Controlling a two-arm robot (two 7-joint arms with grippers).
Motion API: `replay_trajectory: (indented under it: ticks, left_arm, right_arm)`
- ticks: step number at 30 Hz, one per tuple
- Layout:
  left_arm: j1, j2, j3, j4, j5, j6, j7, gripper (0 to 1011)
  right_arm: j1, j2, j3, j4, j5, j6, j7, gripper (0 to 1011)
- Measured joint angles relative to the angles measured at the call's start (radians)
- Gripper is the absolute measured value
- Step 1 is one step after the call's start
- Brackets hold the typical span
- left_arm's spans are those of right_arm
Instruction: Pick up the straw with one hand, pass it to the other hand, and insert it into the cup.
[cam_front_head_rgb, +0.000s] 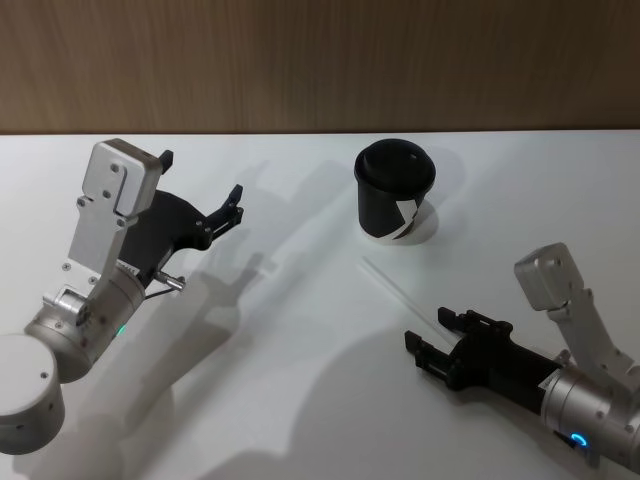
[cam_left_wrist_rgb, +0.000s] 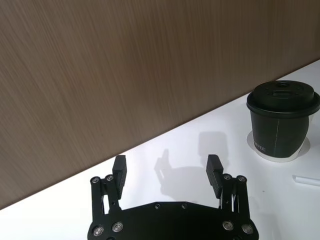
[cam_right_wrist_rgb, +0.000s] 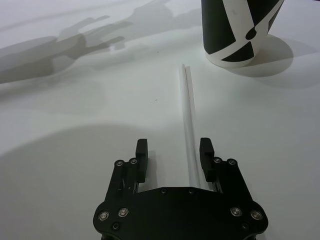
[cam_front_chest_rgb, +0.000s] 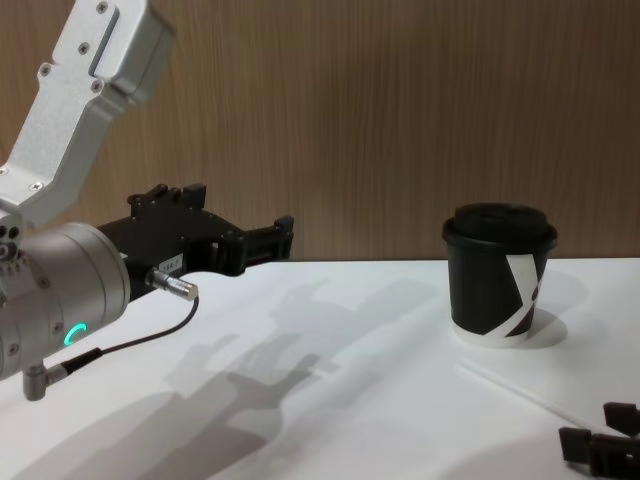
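The white straw (cam_front_head_rgb: 400, 292) lies flat on the white table in front of the cup (cam_front_head_rgb: 394, 190), a black paper cup with a domed lid and a white mark. My right gripper (cam_front_head_rgb: 428, 331) is low at the straw's near end and open. In the right wrist view the straw (cam_right_wrist_rgb: 188, 120) runs between the fingers of the right gripper (cam_right_wrist_rgb: 174, 157), close to one finger (cam_right_wrist_rgb: 206, 156), with the cup (cam_right_wrist_rgb: 237, 27) beyond its far end. My left gripper (cam_front_head_rgb: 202, 180) hovers open over the left side of the table, holding nothing; its wrist view shows the cup (cam_left_wrist_rgb: 281, 122).
A wood-panelled wall (cam_front_head_rgb: 320, 60) runs along the table's far edge behind the cup. Bare white tabletop (cam_front_head_rgb: 290, 360) lies between the two arms. In the chest view the left gripper (cam_front_chest_rgb: 232, 215) is raised above the table, left of the cup (cam_front_chest_rgb: 497, 275).
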Motion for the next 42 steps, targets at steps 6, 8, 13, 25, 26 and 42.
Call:
replay_trajectory:
  ticks: [6, 8, 13, 25, 26, 42]
  left_arm:
    - [0.000, 0.000, 0.000, 0.000, 0.000, 0.000, 0.000, 1003]
    - [0.000, 0.000, 0.000, 0.000, 0.000, 0.000, 0.000, 1003]
    - [0.000, 0.000, 0.000, 0.000, 0.000, 0.000, 0.000, 1003]
    - [0.000, 0.000, 0.000, 0.000, 0.000, 0.000, 0.000, 1003]
    - [0.000, 0.000, 0.000, 0.000, 0.000, 0.000, 0.000, 1003]
    - [0.000, 0.000, 0.000, 0.000, 0.000, 0.000, 0.000, 1003]
  right_arm:
    - [0.000, 0.000, 0.000, 0.000, 0.001, 0.000, 0.000, 585]
    - [0.000, 0.000, 0.000, 0.000, 0.001, 0.000, 0.000, 566]
    - [-0.001, 0.000, 0.000, 0.001, 0.001, 0.000, 0.000, 534]
    - [-0.001, 0.000, 0.000, 0.002, 0.001, 0.001, 0.000, 461]
    - [-0.001, 0.000, 0.000, 0.002, 0.001, 0.001, 0.000, 446]
    - [-0.001, 0.000, 0.000, 0.002, 0.001, 0.002, 0.000, 343]
